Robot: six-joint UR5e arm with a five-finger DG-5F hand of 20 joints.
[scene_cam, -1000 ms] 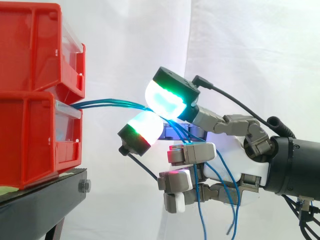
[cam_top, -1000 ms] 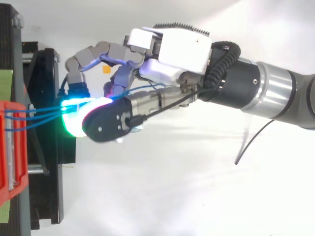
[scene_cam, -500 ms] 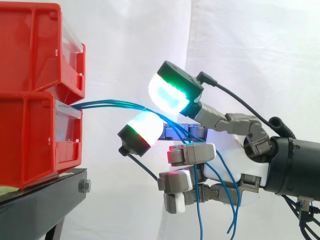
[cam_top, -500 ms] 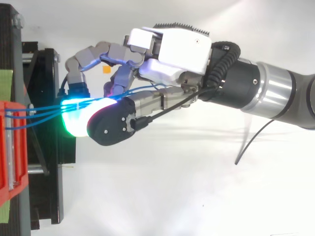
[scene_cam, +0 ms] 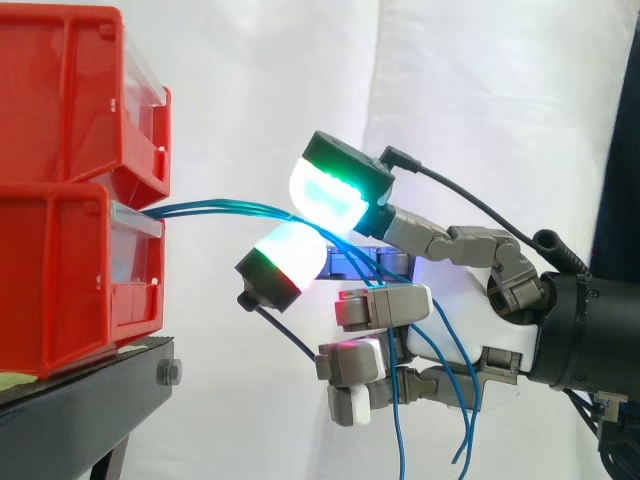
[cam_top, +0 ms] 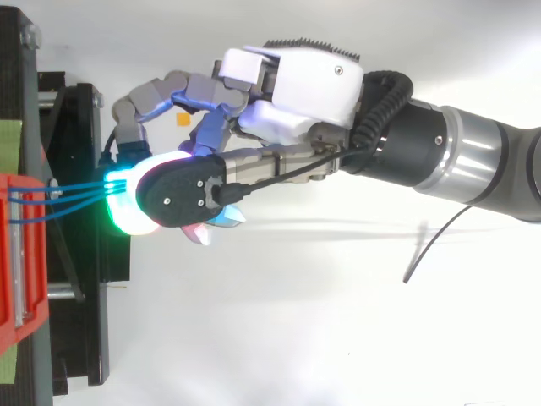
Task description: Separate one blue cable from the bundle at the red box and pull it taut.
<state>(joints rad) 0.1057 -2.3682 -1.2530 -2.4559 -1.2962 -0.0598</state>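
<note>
Thin blue cables (scene_cam: 215, 208) come out between the two stacked red bins (scene_cam: 60, 270) and run right in a loose bundle to my hand (scene_cam: 455, 295). There they pass between two glowing fingertips: an upper green-white pad (scene_cam: 335, 190) and a lower white pad (scene_cam: 290, 258) that close on them. Past the pads the cables drop in front of the palm and hang slack (scene_cam: 400, 420). The other fingers are curled below. From above, the hand (cam_top: 296, 85) reaches left, and the cables (cam_top: 72, 196) fan from the red bin (cam_top: 13, 254) into the pads.
The bins stand on a black stand (scene_cam: 80, 410) at the left, with its frame (cam_top: 76, 279) under the pads in the top view. A white curtain hangs behind. The arm (cam_top: 473, 161) comes in from the right.
The upper pad lifted off the cables half a second ago, then came back down and shifted left towards the bins. From above, its black back now lies over the green pad.
</note>
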